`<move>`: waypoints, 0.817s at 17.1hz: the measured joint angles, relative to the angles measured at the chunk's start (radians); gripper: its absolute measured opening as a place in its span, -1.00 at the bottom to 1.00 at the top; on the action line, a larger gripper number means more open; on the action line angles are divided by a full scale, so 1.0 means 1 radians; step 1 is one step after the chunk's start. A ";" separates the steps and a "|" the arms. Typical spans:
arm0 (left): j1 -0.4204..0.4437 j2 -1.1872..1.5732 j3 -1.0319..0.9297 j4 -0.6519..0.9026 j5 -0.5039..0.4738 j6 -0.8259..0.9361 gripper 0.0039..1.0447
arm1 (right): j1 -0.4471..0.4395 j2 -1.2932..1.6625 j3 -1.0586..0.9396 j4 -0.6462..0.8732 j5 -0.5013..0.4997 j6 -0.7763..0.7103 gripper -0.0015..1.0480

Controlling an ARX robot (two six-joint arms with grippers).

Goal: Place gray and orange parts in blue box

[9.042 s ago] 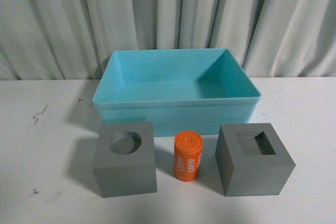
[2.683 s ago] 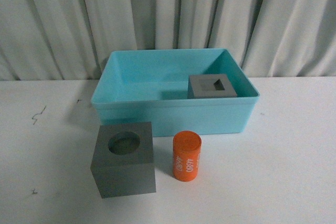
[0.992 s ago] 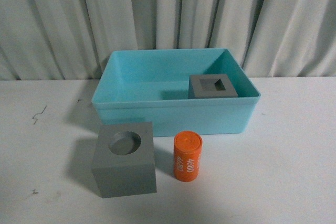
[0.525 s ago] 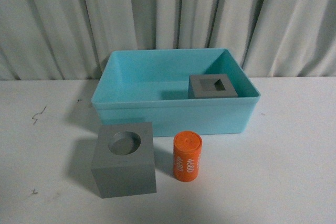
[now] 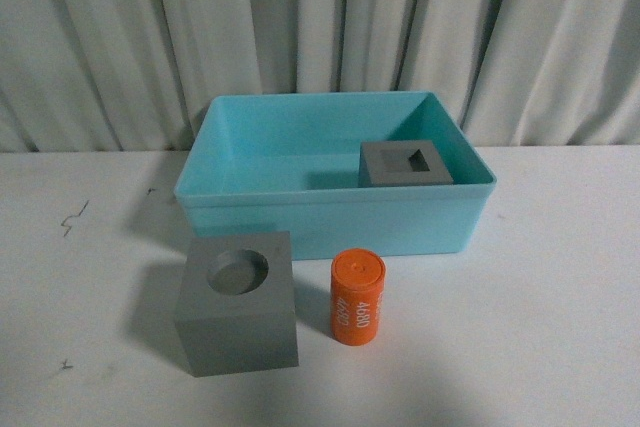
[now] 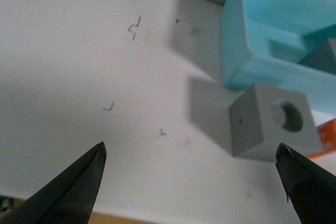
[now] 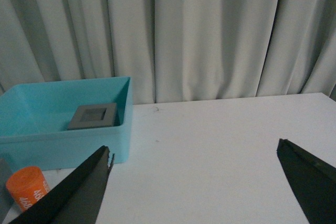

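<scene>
1. Left end effector (image 6: pixel 190 146): fingers wide apart, gripping nothing, above bare desk (image 5: pixel 540 337); the round-recess cube shows beyond it.
2. Right end effector (image 7: pixel 194 146): fingers wide apart, gripping nothing, above the desk to the right of the box.
3. Gray cube with round recess (image 5: pixel 238 312): near left on the desk, upright, recess facing up, outside the box.
4. Orange cylinder (image 5: pixel 357 299): standing upright just to the right of that cube, not touching it, "4680" on its side, outside the box.
5. Blue box (image 5: pixel 330 219): just behind both parts, open top.
6. Gray cube with rectangular recess (image 5: pixel 405 164): inside the box, right half, close to the right wall.
7. Curtain (image 5: pixel 300 27): far, behind the desk.
</scene>
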 joint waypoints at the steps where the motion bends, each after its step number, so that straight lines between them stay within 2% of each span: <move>1: -0.027 0.120 0.041 0.093 0.008 -0.013 0.88 | 0.000 0.000 0.000 0.000 0.000 0.000 0.88; 3: -0.106 0.399 0.116 0.276 0.010 0.003 0.88 | 0.000 0.000 0.000 0.001 0.000 0.000 0.87; 8: -0.209 0.800 0.203 0.496 0.021 0.046 0.88 | 0.000 0.000 0.000 0.001 0.000 0.000 0.87; 14: -0.250 1.045 0.288 0.591 0.036 0.074 0.88 | 0.000 0.000 0.000 0.001 0.000 0.000 0.87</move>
